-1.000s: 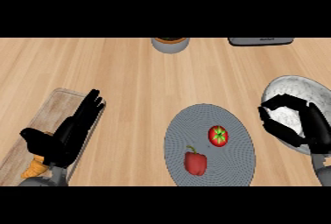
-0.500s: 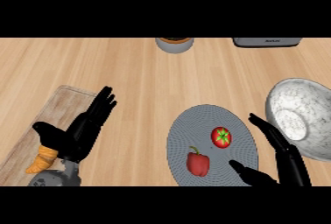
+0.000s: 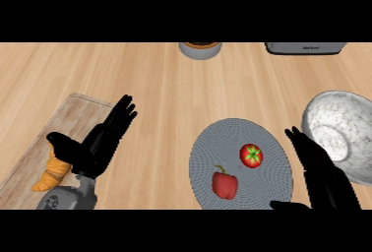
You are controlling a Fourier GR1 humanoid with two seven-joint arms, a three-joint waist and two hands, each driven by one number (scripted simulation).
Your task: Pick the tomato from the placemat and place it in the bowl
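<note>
I see the tomato (image 3: 251,155) on the round placemat (image 3: 210,147), beside a red pepper (image 3: 225,184). Bowl (image 3: 341,138) at right edge. Right hand (image 3: 323,179), fingers straight, has moved between the placemat and the bowl. Left hand (image 3: 102,140) open, moved a little to the right.

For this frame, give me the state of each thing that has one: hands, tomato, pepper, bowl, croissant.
Left robot hand: open, fingers straight, over the board's edge, holding nothing.
Right robot hand: open, beside the placemat, not touching the tomato.
Tomato: on the placemat, not yet picked.
Pepper: lying on the placemat.
Bowl: upright, nothing in it.
Croissant: on the board.
</note>
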